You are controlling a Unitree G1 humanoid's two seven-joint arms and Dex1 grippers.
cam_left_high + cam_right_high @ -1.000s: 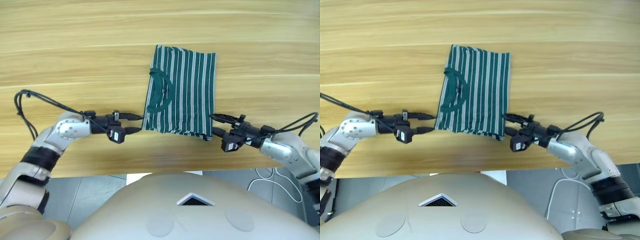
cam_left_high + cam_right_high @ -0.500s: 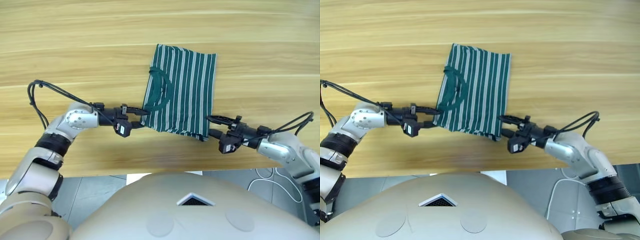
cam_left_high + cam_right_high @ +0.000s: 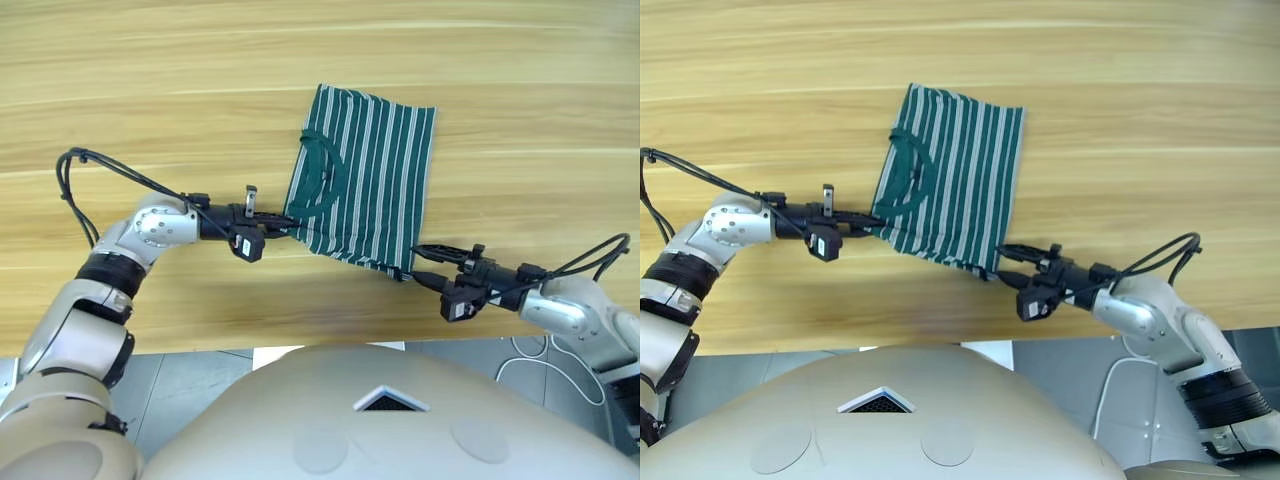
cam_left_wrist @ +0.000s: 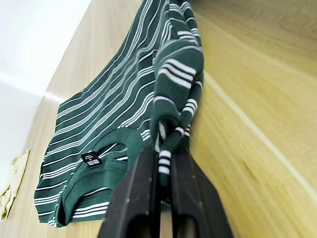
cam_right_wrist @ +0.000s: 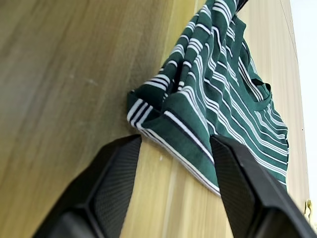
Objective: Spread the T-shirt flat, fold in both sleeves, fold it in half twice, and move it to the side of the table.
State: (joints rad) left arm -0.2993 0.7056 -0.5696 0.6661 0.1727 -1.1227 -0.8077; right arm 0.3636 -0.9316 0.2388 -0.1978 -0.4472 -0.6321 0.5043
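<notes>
**A:** Wood-grain table (image 3: 120,60) fills the head view. Where's the shirt (image 3: 365,180)?

**B:** Mid-table, folded to a compact rectangle, collar (image 3: 322,175) toward the left. Its near left edge meets the left tool (image 3: 283,222), and the near right corner sits by the right tool (image 3: 415,262).

**A:** Left wrist view?

**B:** That tool is pinched tight on a bunch of fabric, raised a little off the wood. I'd guess it means to carry that end over for a half fold.

**A:** Right wrist?

**B:** The fingers (image 5: 119,183) are spread wide and straddle the corner without gripping. They likely must close before both ends lift together.
</notes>
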